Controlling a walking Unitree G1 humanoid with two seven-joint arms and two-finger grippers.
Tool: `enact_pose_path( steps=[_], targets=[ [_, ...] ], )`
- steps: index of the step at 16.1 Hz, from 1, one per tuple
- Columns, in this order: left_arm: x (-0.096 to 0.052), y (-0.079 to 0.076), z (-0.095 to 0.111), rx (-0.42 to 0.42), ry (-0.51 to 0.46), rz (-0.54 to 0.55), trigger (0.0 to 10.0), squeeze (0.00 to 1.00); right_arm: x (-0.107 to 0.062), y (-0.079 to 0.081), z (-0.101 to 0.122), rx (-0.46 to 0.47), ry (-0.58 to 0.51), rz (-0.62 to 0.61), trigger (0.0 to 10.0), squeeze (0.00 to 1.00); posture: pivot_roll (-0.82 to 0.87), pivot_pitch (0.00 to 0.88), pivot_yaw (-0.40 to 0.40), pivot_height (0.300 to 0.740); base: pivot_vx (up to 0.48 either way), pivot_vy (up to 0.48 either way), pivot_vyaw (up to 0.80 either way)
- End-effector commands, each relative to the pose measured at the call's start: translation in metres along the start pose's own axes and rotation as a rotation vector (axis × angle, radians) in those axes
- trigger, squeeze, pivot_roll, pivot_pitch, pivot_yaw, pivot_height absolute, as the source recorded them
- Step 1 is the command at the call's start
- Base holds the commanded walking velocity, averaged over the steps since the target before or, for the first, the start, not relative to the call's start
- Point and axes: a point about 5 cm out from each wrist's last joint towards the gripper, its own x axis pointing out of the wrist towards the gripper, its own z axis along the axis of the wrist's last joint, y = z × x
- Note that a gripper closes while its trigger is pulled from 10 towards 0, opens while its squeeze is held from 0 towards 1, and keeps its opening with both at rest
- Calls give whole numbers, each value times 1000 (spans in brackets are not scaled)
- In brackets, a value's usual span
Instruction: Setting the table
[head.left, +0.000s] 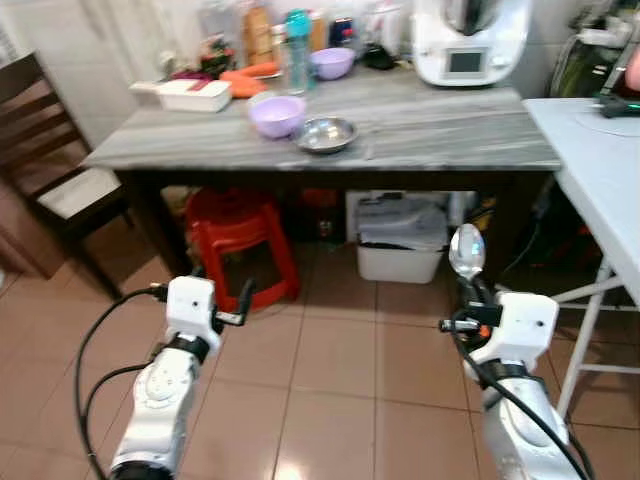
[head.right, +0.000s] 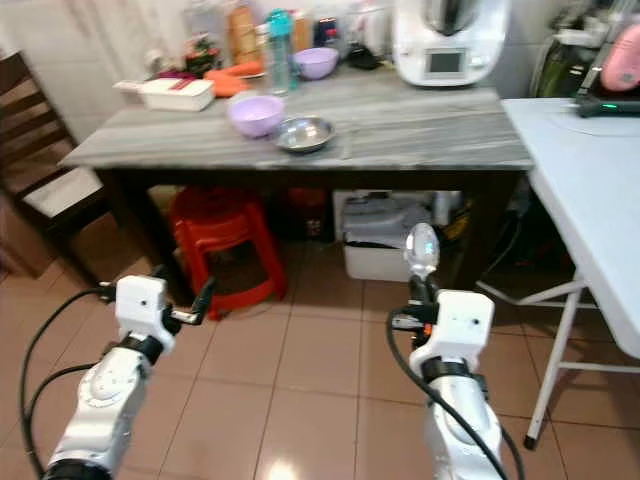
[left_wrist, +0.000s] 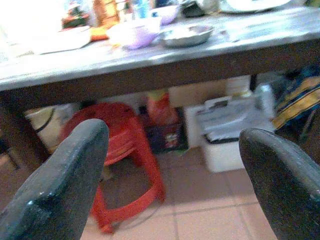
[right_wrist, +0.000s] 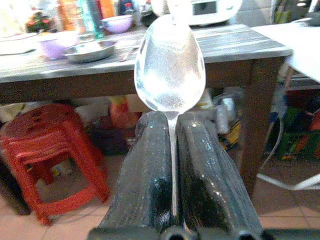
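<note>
Spoon (right_wrist: 170, 65) shiny metal; table (head.left: 440, 135) grey-streaked, matt; stool (head.left: 235, 235) glossy red plastic.

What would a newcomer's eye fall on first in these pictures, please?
The shiny metal spoon, held upright in the right gripper above the tiled floor. Beyond it, the grey marble-topped table carries a lilac plastic bowl beside a steel dish, with a red plastic stool underneath.

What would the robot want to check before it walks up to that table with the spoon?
1. Spoon clamped in right end effector, bowl end up: ok.
2. Left end effector open and free: ok.
3. Bare space on the grey table beside the metal bowl: ok.
4. Tiled floor ahead free to walk: ok.
5. Red stool tucked under the table, out of the way: ok.
6. White folding table close on the right side: cannot tell if it clears.
</note>
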Motion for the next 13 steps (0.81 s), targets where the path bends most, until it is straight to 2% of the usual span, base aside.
enact_pose_path(
  steps=[1, 13],
  targets=[
    [2, -4, 2, -4, -4, -21, 10000, 0, 0, -3, 2, -7, -8, -14, 10000, 0, -124, 0, 80, 740, 326, 0, 0],
    [9, -10, 5, -16, -21, -48, 10000, 0, 2, -5, 2, -13, -7, -26, 10000, 0, -136, 0, 81, 740, 350, 0, 0]
  ],
)
